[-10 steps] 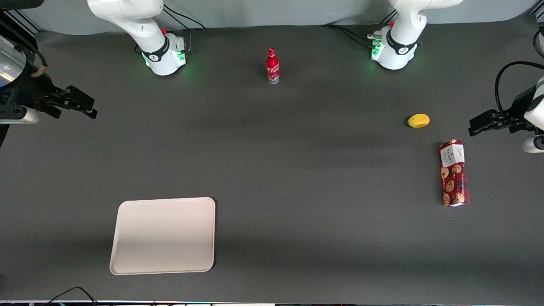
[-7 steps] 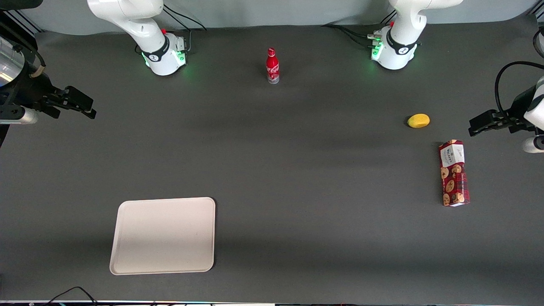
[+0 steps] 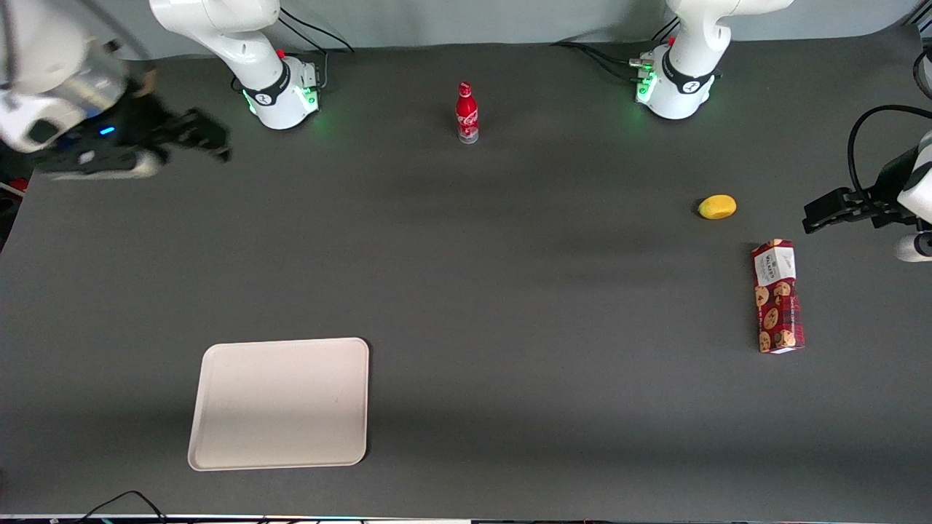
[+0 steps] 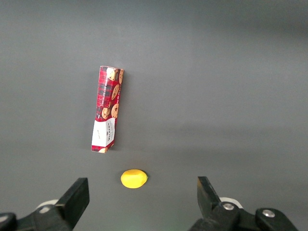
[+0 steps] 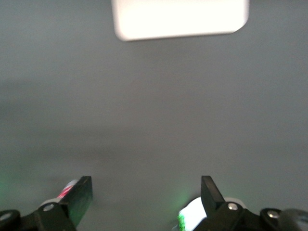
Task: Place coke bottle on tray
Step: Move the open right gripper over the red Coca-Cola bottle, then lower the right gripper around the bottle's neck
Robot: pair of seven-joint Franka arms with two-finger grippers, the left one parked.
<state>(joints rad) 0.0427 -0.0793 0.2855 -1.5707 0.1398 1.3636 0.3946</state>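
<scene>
The coke bottle [image 3: 467, 113] stands upright, a slim red bottle with a red cap, on the dark mat between the two arm bases and far from the front camera. The off-white tray [image 3: 280, 402] lies flat and empty near the front camera; it also shows in the right wrist view as the tray [image 5: 180, 17]. My right gripper [image 3: 215, 143] hovers above the mat beside another arm's base, well short of the bottle and farther from the camera than the tray. In the wrist view the gripper [image 5: 144, 185] is open, with only bare mat between its fingers.
A yellow lemon-shaped object [image 3: 717, 207] and a long red cookie box [image 3: 778, 297] lie toward the parked arm's end of the table. Another arm's white base [image 3: 280, 91], with green lights, stands close to my gripper.
My right gripper has swung in from the table's end toward the bottle's side and farther from the front camera. The bottle and the tray have not moved.
</scene>
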